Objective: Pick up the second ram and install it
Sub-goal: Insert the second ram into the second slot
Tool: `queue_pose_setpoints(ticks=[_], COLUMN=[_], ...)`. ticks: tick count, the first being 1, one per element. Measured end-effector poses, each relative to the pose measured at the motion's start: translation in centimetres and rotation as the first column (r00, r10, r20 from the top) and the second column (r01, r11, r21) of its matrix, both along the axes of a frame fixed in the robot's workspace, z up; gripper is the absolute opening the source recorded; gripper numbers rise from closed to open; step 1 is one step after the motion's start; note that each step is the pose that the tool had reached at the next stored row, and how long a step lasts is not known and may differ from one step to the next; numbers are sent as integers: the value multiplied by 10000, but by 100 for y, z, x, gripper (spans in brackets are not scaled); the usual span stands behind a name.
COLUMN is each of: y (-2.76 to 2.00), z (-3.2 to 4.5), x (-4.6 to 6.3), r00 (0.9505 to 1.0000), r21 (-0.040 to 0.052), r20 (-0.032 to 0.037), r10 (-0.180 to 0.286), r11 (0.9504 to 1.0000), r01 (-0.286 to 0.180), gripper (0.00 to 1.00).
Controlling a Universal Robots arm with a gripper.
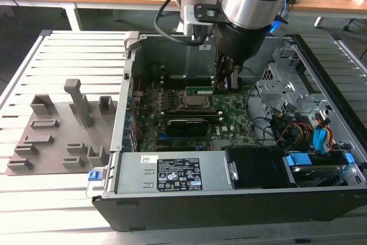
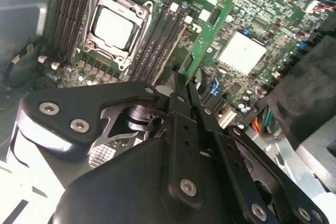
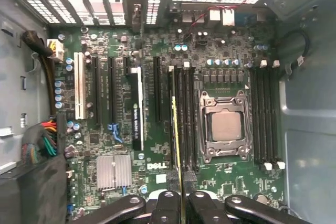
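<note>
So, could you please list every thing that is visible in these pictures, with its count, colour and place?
Second ram: one, green, held upright over the motherboard's memory slots.
Motherboard: one, green, on the floor of the open computer case.
Processor socket: one, silver frame, between the black memory slots.
Heatsink: one, silver, on the motherboard.
Computer case: one, black and grey, lying open on the slatted table.
Fixture plate: one, grey, with blocks, on the table at the exterior view's left.
Cables: several, red, orange and blue, inside the case at the exterior view's right.
End effector: one, black, shut on the second ram.
</note>
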State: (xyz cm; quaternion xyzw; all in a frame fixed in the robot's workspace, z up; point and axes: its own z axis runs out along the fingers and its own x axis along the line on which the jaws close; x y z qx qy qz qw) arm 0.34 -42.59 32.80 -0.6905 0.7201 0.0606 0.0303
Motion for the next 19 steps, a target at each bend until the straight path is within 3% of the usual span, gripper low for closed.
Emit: queue_pose_setpoints(ticks=[2, 4, 19], y=[51, 64, 71], z=[-8, -13, -117], x=[-24, -41, -63], r00=[10000, 10000, 10000], r21=[-1, 0, -1], r20=[0, 0, 0], r10=[1, 1, 1], r11=[10000, 10000, 10000], r01=[-1, -1, -1], gripper=[14, 14, 14])
